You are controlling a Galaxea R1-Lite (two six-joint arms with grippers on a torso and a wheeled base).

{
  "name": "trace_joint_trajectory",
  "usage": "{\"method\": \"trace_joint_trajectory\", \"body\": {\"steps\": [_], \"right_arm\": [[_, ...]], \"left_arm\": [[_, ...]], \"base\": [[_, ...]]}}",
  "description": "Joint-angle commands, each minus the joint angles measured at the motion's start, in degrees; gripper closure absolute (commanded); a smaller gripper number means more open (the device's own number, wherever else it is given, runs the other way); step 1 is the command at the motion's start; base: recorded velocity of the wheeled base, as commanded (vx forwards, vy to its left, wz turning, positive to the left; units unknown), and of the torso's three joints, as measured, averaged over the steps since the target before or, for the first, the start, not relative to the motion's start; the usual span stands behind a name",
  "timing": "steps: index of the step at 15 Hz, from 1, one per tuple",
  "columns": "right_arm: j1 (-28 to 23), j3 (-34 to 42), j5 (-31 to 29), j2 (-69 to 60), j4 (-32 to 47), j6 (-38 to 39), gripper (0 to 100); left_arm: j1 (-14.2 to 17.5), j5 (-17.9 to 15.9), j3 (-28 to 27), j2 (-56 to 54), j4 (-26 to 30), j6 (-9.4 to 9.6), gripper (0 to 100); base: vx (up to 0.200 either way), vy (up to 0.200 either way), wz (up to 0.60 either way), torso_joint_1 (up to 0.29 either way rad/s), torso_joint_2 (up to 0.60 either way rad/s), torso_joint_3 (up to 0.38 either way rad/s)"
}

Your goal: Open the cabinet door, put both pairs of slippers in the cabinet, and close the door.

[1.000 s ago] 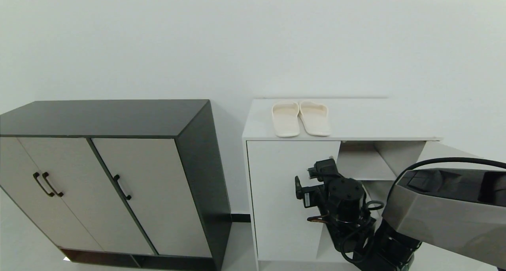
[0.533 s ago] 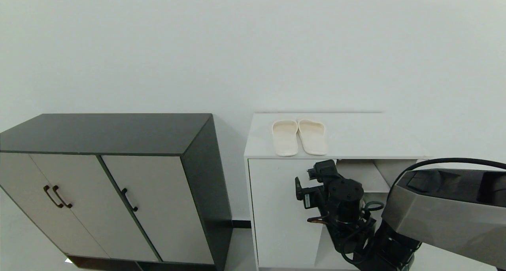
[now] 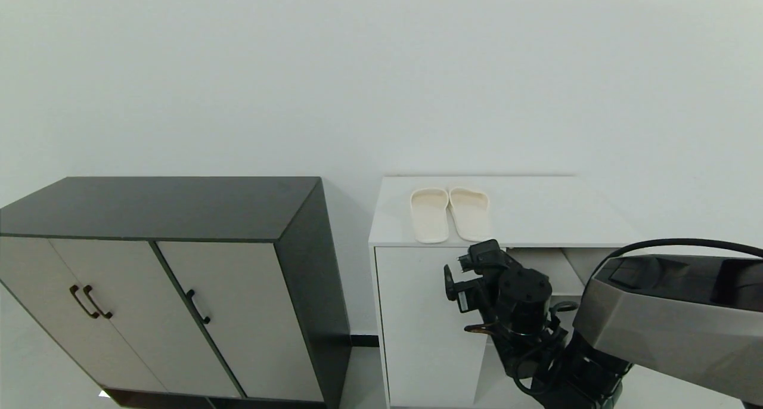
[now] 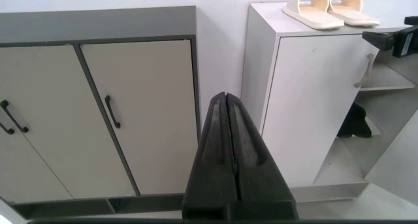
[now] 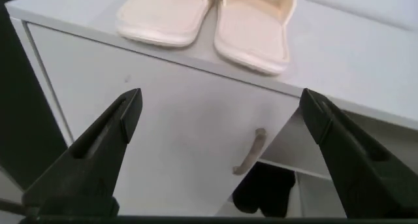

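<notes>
Cream slippers (image 3: 450,214): one pair, lying side by side and touching on top of the white cabinet (image 3: 536,215), near its front edge and toward its left end.
White cabinet doors: the left door (image 3: 417,319) is shut, with a pale handle (image 5: 249,151) at its inner edge; the right half stands open, and the shelves (image 3: 545,272) are in plain sight.
Inside the cabinet: a dark shape (image 5: 261,188) sits on a lower shelf behind the open side (too dim to name with any certainty).
Right gripper (image 5: 220,100): fingers spread wide with nothing between them; it hangs in front of the shut door's upper part, just below the cream pair, with the handle between the two fingers as its own camera sees it.
Left gripper (image 4: 226,103): fingers pressed flat together, holding nothing; it sits low and well back from the furniture, pointing at the gap between the two cabinets.
Dark cabinet (image 3: 167,206): left of the white one, a narrow gap between them; black top and side, grey doors (image 3: 238,319) all shut, black handles (image 3: 198,306).
Wall (image 3: 381,75): plain white behind both cabinets.
</notes>
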Motion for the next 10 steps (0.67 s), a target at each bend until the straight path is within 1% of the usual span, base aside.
{"method": "trace_joint_trajectory", "body": {"steps": [1,2,3,4,6,10], "right_arm": [[0.32,-3.04,0.31,-8.45,13.19,3.06,0],[0.32,-5.85,0.31,-10.64,20.04,6.14,0],[0.32,-11.04,0.31,-14.77,32.08,12.91,0],[0.24,-14.11,0.31,-16.53,39.03,16.95,0],[0.32,-16.40,0.31,-17.76,43.95,20.46,0],[0.32,-15.78,0.13,-16.53,43.69,21.17,0]], "left_arm": [[0.01,-0.04,0.00,0.01,-0.01,0.02,100],[0.01,-0.04,0.00,0.01,-0.01,0.02,100],[0.01,0.05,0.00,0.01,-0.01,0.11,100],[0.01,-0.04,0.00,0.01,-0.01,0.11,100],[0.01,0.05,0.00,0.01,-0.01,0.02,100],[0.01,0.05,0.00,-0.07,-0.01,0.02,100]], "base": [[0.000,0.000,0.00,0.000,0.00,0.000],[0.000,0.000,0.00,0.000,0.00,0.000],[0.000,0.000,0.00,0.000,0.00,0.000],[0.000,0.000,0.00,0.000,0.00,0.000],[0.000,0.000,0.00,0.000,0.00,0.000],[0.000,0.000,0.00,0.000,0.00,0.000]]}}
